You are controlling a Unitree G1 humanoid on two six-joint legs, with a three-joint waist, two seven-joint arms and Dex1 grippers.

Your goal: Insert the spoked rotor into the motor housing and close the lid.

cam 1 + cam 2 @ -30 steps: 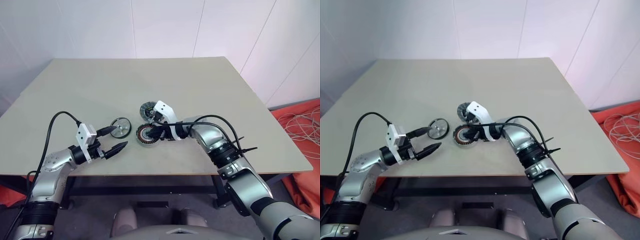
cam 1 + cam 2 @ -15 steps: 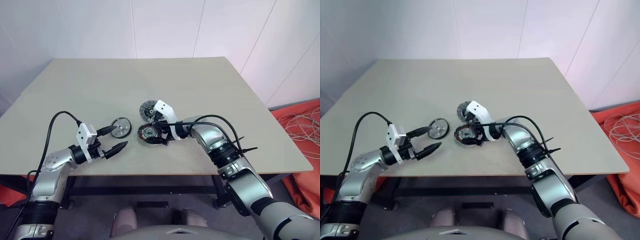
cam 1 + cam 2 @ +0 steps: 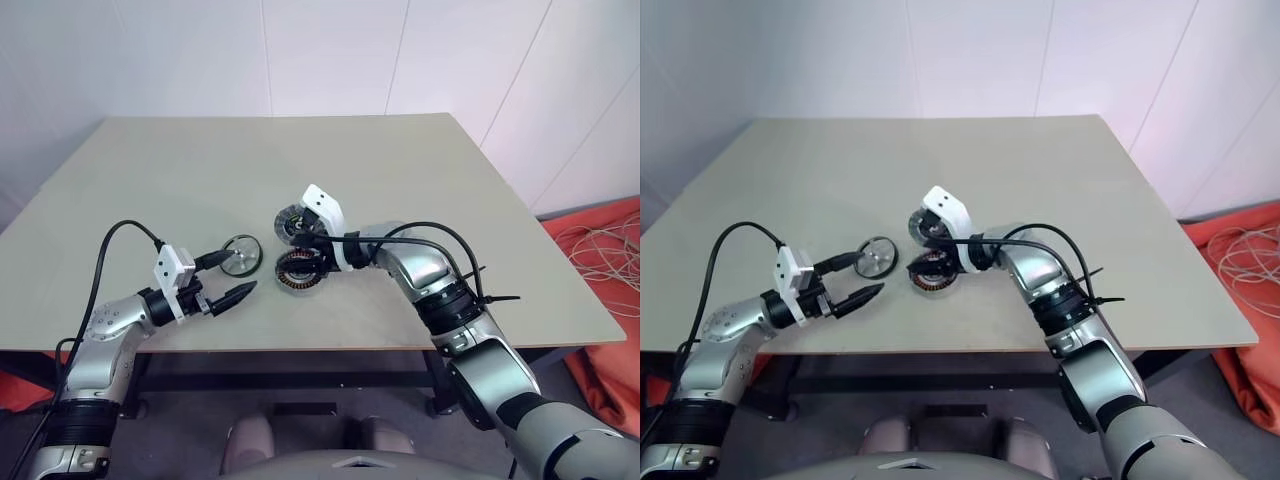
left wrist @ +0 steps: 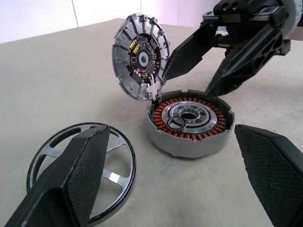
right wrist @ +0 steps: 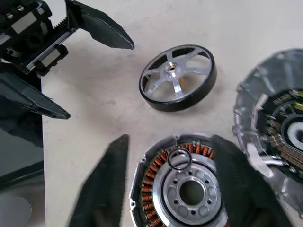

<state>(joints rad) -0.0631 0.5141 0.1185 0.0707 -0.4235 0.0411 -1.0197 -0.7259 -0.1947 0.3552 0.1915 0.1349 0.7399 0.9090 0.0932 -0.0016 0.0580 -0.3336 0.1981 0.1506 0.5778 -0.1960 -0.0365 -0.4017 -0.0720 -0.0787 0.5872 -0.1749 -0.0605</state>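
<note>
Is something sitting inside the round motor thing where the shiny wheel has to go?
Yes. A small thin black ring lies loose on the silver centre of the motor housing, just where the spoked rotor must drop in.

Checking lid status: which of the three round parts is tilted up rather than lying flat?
The lid: it stands tilted open at the motor housing's edge, while the spoked rotor lies flat.

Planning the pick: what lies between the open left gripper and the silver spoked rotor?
Nothing; in the left eye view the left gripper's upper finger already reaches over the edge of the black-rimmed silver spoked rotor.
</note>
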